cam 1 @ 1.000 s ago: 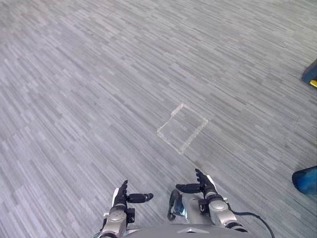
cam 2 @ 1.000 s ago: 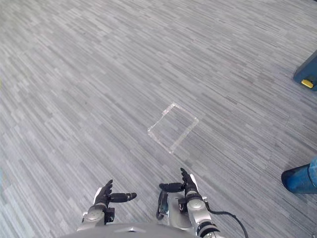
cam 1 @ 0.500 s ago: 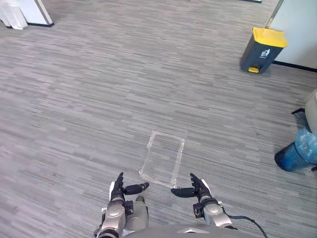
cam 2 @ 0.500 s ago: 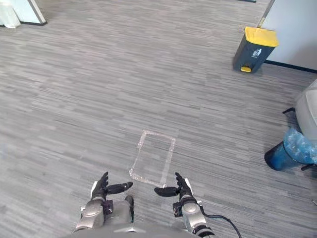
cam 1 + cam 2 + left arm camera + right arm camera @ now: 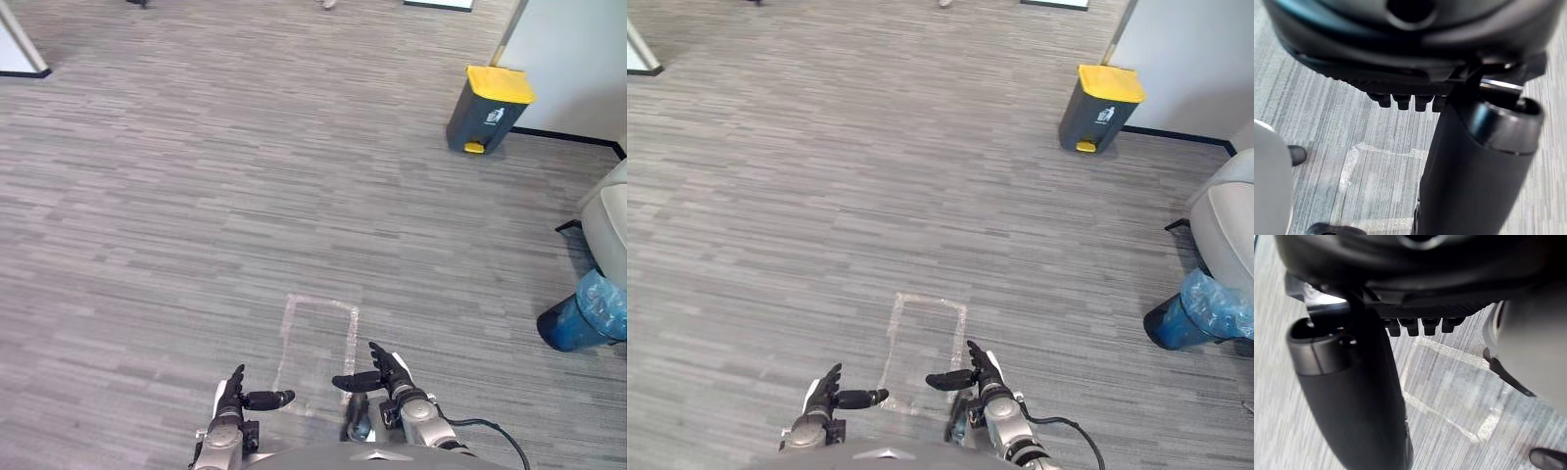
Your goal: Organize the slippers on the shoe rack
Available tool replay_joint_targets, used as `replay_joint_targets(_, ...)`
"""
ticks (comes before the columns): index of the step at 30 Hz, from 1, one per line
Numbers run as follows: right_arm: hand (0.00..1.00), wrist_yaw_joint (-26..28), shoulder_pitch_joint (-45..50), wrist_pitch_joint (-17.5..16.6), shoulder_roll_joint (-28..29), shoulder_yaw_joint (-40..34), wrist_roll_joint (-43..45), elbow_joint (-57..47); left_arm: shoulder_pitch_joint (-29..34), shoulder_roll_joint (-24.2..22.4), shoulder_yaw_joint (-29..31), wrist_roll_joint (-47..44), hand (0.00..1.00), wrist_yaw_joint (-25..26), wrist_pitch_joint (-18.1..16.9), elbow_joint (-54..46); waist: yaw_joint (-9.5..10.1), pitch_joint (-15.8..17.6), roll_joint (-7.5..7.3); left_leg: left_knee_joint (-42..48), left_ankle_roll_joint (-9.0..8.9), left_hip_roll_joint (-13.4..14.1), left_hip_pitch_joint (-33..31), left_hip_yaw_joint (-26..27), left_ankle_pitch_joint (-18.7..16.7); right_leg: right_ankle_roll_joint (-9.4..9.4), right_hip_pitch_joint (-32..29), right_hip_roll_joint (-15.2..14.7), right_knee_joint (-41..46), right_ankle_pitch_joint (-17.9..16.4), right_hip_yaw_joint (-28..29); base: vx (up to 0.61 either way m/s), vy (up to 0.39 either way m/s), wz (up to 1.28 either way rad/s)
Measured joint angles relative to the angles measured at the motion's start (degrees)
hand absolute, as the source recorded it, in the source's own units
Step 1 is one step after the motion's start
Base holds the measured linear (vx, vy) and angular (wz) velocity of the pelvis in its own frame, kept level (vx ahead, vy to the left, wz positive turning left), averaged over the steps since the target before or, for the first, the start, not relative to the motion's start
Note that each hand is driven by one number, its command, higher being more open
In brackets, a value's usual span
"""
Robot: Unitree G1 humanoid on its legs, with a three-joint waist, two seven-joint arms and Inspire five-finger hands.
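Both my hands are held out low in front of me over the grey carpet floor, palms facing each other. My left hand (image 5: pixel 233 392) has straight fingers and its thumb points inward; it holds nothing. My right hand (image 5: pixel 387 370) is the same, fingers straight and empty. In the left wrist view my left hand (image 5: pixel 1400 44) has short straight fingertips above the floor. In the right wrist view my right hand (image 5: pixel 1425 274) looks alike. A rectangle of clear tape (image 5: pixel 284 338) is stuck to the carpet just beyond the hands.
A dark bin with a yellow lid (image 5: pixel 488 110) stands by the white wall at the far right. A blue bin with a plastic bag (image 5: pixel 588 318) and a pale chair (image 5: pixel 612 215) are at the right edge. Open carpet spreads ahead and to the left.
The whole picture has shifted, so the camera has turned; the bin and chair sit further into view. Both hands stay open and empty in front of me.
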Motion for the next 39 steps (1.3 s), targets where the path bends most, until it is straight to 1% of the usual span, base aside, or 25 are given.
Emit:
replay_joint_targets(2,1.0,-0.01,-0.33,0.24,-0.74,-1.77,0.02,0.11,-0.8,-1.17,-0.01,0.19,1.0,-0.14,0.14,0.27,-0.29,0.15,0.56,0.87,-1.51,0.16,0.18,-0.51,1.43,-0.41,-0.34,0.27,1.57,-1.87,0.49,0.49,-0.177,-0.32)
replay_joint_targets(4,1.0,-0.22,0.53,0.55,-0.75,-3.18,0.06,0.11,-1.23,-1.65,-0.03,0.66,1.0,-0.75,0.12,0.42,-0.8,-0.2,0.11,7.71,-3.07,0.7,-1.43,-1.58,2.27,-0.15,2.35,1.24,-0.28,-3.44,0.63,0.44,-0.195,-0.11)
replay_joint_targets(6,1.0,-0.47,1.63,0.79,-0.68,-3.04,0.05,-0.48,-1.34,-1.81,0.48,1.15,1.0,-0.91,0.15,0.11,-1.32,-0.21,0.06,23.72,-6.37,2.73,-6.96,-3.12,3.15,-0.05,7.35,3.06,-5.35,-3.79,1.38,0.36,-0.113,-0.21)
replay_joint_targets(7,1.0,-0.56,2.49,0.88,-0.54,-2.82,0.06,-1.79,-0.9,-1.86,0.96,1.16,1.0,-1.01,0.16,-1.2,-0.86,-0.24,0.14,36.94,-9.32,4.97,-12.32,-3.55,7.05,-0.71,10.34,4.75,-7.9,-3.86,2.99,0.24,-0.024,-0.73)
replay_joint_targets(8,1.0,-0.63,3.23,0.93,-0.15,-2.55,0.1,-2.49,-0.11,-1.88,2.46,1.16,1.0,-1.02,0.07,-2.76,0.01,-0.31,0.19,46.85,-7.62,7.09,-16.41,-2.67,4.2,-1.78,12.61,6.4,-8.83,-4.56,5.46,0.23,0.001,-0.98)
replay_joint_targets(9,1.0,-0.68,3.33,0.95,0.27,-2.58,0.11,-2.49,0.07,-1.92,3.0,1.14,1.0,-0.97,0.11,-3.33,0.48,-0.46,0.39,49.6,-6.16,7.74,-18.08,-2.06,2.07,-2.04,13.72,6.84,-8.89,-4.85,7.06,0.31,0.061,-1.31)
replay_joint_targets(10,1.0,-0.72,3.42,0.98,0.98,-2.66,0.11,-2.34,0.22,-1.82,3.67,1.13,1.0,-0.9,0.11,-3.57,1.03,-0.26,-0.55,49.09,-4.25,7.22,-20.78,-1.77,-0.99,-2.02,15.45,6.96,-9.48,-5.0,10.14,0.39,0.107,-1.35)
replay_joint_targets(11,1.0,-0.75,3.4,0.96,1.31,-2.66,0.12,-2.31,0.27,-1.62,4.1,1.12,1.0,-0.84,0.1,-3.66,1.28,-0.24,-0.83,45.47,-3.44,6.03,-22.26,-2.27,-2.59,-1.9,16.52,6.71,-9.86,-4.93,12.77,0.4,0.133,-1.4)
replay_joint_targets(13,1.0,-0.87,3.47,1.05,1.35,-3.2,0.12,-2.22,0.17,-1.29,4.07,1.09,1.0,-0.64,0.1,-3.7,2.02,0.02,-1.16,36.02,-2.94,2.76,-25.4,-6.65,-4.43,-0.92,17.67,5.6,-10.22,-4.88,17.93,0.32,0.204,-1.42)
replay_joint_targets(15,1.0,-1.12,3.92,1.31,1.16,-4.34,0.13,-1.63,0.1,-1.23,3.96,1.06,1.0,-0.35,0.05,-3.76,2.03,0.14,-1.31,23.81,-2.78,-0.76,-25.68,-14.45,-3.23,1.38,18.67,4.25,-9.93,-5.89,22.11,0.3,0.282,-1.22)
replay_joint_targets(16,1.0,-1.21,4.15,1.44,0.79,-4.38,0.15,-1.65,0.25,-1.47,3.93,1.05,1.0,-0.19,0.04,-3.66,2.05,-0.11,-0.59,19.51,-2.99,-1.25,-25.38,-17.91,-1.16,2.64,18.78,4.37,-9.64,-6.66,23.65,0.3,0.356,-1.12)
replay_joint_targets(17,1.0,-1.23,4.15,1.46,-0.28,-4.33,0.14,-1.68,0.36,-2.39,3.83,1.04,1.0,0.04,-0.03,-2.95,2.15,-0.42,1.67,15.48,-4.9,-0.78,-24.79,-22.04,5.73,4.21,18.87,5.4,-8.6,-8.03,25.83,0.35,0.435,-0.95)
replay_joint_targets(19,1.0,-1.5,3.85,1.71,-0.02,-4.27,0.12,-1.29,-0.52,-1.12,3.75,0.7,1.0,0.1,0.1,-2.0,2.13,-0.08,0.07,17.72,-3.94,-2.27,-23.81,-20.32,4.63,5.57,18.79,3.87,-6.47,-9.47,27.77,0.23,0.298,-0.66)
replay_joint_targets(20,1.0,-1.48,4.16,1.67,0.8,-4.28,0.1,-1.24,-0.51,-0.24,3.78,0.51,1.0,0.11,0.11,-2.05,2.13,-0.37,-1.77,17.48,-2.96,-3.38,-22.85,-18.38,3.85,6.3,18.79,2.05,-5.78,-10.26,28.39,0.21,0.253,-0.71)
replay_joint_targets(21,1.0,-1.2,4.23,1.74,1.44,-4.28,0.07,-1.07,-0.34,0.22,3.9,-0.2,1.0,0.26,0.13,-1.97,2.63,-0.81,-2.52,17.94,-1.79,-3.83,-21.71,-15.12,1.76,6.55,18.36,0.94,-4.81,-10.46,31.06,0.2,0.25,-0.85)
replay_joint_targets(23,1.0,-0.96,3.9,1.72,1.7,-4.19,0.05,-1.12,-0.39,0.12,3.91,-0.31,1.0,0.26,0.13,-1.72,3.18,-0.99,-2.71,17.6,-0.39,-3.99,-19.84,-10.41,0.43,7.32,16.66,0.07,-2.47,-10.54,35.02,0.17,0.284,-1.0)
replay_joint_targets(24,1.0,-0.96,3.89,1.72,1.7,-4.19,0.05,-1.12,-0.39,0.11,3.91,-0.31,1.0,0.26,0.13,-1.72,3.18,-0.99,-2.72,17.57,-0.38,-3.99,-19.81,-10.35,0.42,7.34,16.64,0.06,-2.41,-10.54,35.06,0.15,0.269,-1.34)
replay_joint_targets(25,1.0,-0.88,3.72,1.72,1.7,-3.94,0.04,-1.09,-0.23,-0.12,3.89,-0.26,1.0,0.23,0.13,-1.59,3.22,-0.92,-2.07,15.59,0.27,-3.29,-17.74,-5.56,0.15,9.15,13.84,-0.83,0.01,-9.45,33.37,0.14,0.217,-1.26)
replay_joint_targets(26,1.0,-0.9,3.52,1.72,1.56,-3.14,0.02,-0.66,-0.01,-0.19,3.94,-0.29,1.0,0.28,0.13,-1.59,3.21,-0.96,-1.8,14.0,0.7,-2.85,-16.52,-2.68,0.4,9.86,12.06,-1.79,1.32,-8.68,29.0,0.12,0.146,-1.49)
replay_joint_targets(27,1.0,-0.87,3.27,1.72,1.45,-2.53,0.0,-0.12,0.07,-0.18,3.94,-0.32,1.0,0.33,0.14,-1.58,3.22,-1.03,-1.67,13.07,0.93,-2.57,-15.97,-1.33,0.54,9.56,11.15,-2.2,1.96,-8.29,26.1,0.13,0.126,-1.31)
replay_joint_targets(28,1.0,-0.79,2.28,1.93,1.32,-1.33,-0.08,0.89,0.3,-0.03,3.88,-0.32,1.0,0.49,0.18,-1.5,3.18,-1.1,-1.47,10.81,1.4,-2.03,-14.28,2.04,0.87,9.2,9.96,-4.24,2.7,-7.36,14.92,0.09,0.07,-1.09)
replay_joint_targets(31,1.0,-0.85,2.12,1.94,1.07,-1.33,-0.49,1.21,0.13,-0.25,3.86,-1.02,1.0,0.54,0.25,-0.41,3.05,-1.19,-1.13,7.31,1.52,-1.46,-10.77,6.41,0.99,7.82,10.06,-6.4,2.31,-6.7,0.05,0.12,0.007,-0.91)
replay_joint_targets(36,1.0,-1.11,2.09,1.87,-0.38,-1.85,-1.11,2.66,0.16,-0.34,2.54,-1.08,1.0,-0.07,0.35,-0.4,3.0,-1.53,-1.06,7.41,1.41,-1.26,-9.23,7.53,1.25,7.21,13.7,-4.64,-4.94,-6.25,0.66,0.11,-0.023,-0.35)
replay_joint_targets(38,1.0,-1.17,2.05,1.87,-0.86,-1.96,-1.08,3.29,0.04,-0.41,2.56,-1.1,1.0,-0.09,0.52,-0.43,3.01,-1.47,-0.92,12.78,0.58,0.0,-10.97,7.4,0.74,7.08,16.41,-3.45,-9.66,-4.48,0.77,0.09,-0.078,-0.18)
replay_joint_targets(39,1.0,-1.2,2.4,1.87,-1.04,-1.97,-1.04,3.37,-0.26,-0.42,2.63,-1.09,1.0,-0.19,0.59,-0.55,3.26,-1.34,-0.79,19.38,0.11,1.73,-12.95,7.31,0.45,6.68,18.56,-2.1,-13.22,-2.75,1.09,0.06,-0.068,-0.33)
